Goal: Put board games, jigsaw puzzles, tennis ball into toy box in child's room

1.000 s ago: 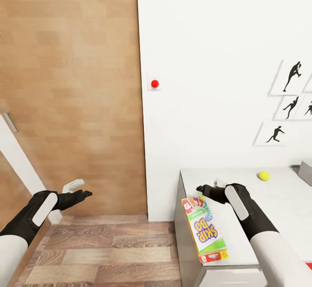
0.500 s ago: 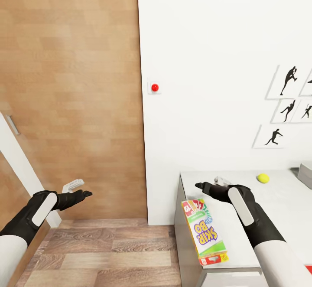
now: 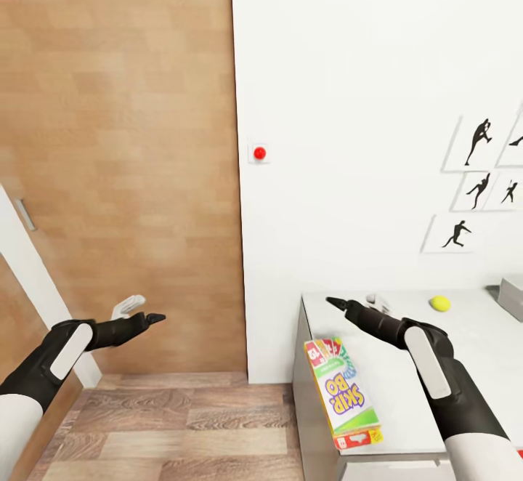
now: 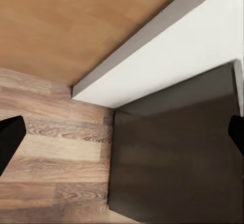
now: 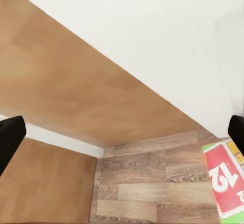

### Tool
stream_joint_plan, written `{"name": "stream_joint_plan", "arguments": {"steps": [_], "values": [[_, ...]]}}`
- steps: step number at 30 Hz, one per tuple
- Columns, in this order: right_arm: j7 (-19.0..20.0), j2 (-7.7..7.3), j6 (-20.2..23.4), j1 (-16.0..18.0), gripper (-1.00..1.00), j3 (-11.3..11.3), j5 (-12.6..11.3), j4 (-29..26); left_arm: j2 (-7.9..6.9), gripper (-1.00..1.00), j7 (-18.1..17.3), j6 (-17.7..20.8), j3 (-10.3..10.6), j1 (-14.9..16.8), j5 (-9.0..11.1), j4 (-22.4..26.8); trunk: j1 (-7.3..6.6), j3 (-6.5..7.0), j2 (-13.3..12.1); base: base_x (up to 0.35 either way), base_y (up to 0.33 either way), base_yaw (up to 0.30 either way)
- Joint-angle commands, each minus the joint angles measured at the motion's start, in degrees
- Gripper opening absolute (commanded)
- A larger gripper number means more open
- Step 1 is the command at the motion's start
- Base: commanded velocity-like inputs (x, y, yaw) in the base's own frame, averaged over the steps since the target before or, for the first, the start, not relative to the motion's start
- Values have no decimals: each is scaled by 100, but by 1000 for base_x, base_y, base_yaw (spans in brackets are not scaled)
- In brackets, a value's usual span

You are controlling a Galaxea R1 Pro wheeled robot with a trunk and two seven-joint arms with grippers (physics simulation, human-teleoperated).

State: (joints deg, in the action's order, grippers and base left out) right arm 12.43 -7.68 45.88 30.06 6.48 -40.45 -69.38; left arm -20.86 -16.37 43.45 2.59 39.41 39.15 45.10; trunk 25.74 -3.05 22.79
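Table (image 3: pixel 407 386) is the landmark: light grey, set against the white wall (image 3: pixel 349 103). Skip-Bo board game (image 3: pixel 342 392) lies flat along its edge nearest the wood door (image 3: pixel 123 139), one corner jutting past the front. Tennis ball (image 3: pixel 439 303) rests far back on the table by the wall. Right gripper (image 3: pixel 357 305) hangs above the table beyond the game, fingers spread wide, empty. Left gripper (image 3: pixel 140 311) hangs off the table before the door, fingers wide, empty

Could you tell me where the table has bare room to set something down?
The table looks bare between the right hand, the tennis ball and the Skip-Bo board game. The board game crowds the near left edge, and the toy box corner takes the far right. Both hands, left included, are open and empty.
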Motion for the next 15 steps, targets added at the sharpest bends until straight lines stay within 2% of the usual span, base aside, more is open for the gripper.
{"name": "stream_joint_plan", "arguments": {"steps": [1,4,7,9,14,15], "values": [[159,-2,29,3,100,18,33,-4,-5,100,-140,12,10,6,-2,-3,4,-4,13,0,0,0],[586,-60,27,-6,100,31,38,-10,-4,100,-579,19,3,6,17,-36,4,24,13,0,0,0],[865,-134,23,-17,100,36,34,-12,3,100,-857,27,-7,6,32,-88,4,51,13,0,0,0],[1233,-232,20,-67,100,42,35,-13,22,100,-1133,35,-25,6,51,-222,4,70,13,0,0,0],[1720,-368,15,-143,100,73,37,-14,49,100,-1309,31,-40,7,66,-364,4,117,13,0,0,0],[1919,-417,13,-158,100,98,37,-14,55,100,-1345,28,-43,7,69,-392,4,126,13,0,0,0]]}}
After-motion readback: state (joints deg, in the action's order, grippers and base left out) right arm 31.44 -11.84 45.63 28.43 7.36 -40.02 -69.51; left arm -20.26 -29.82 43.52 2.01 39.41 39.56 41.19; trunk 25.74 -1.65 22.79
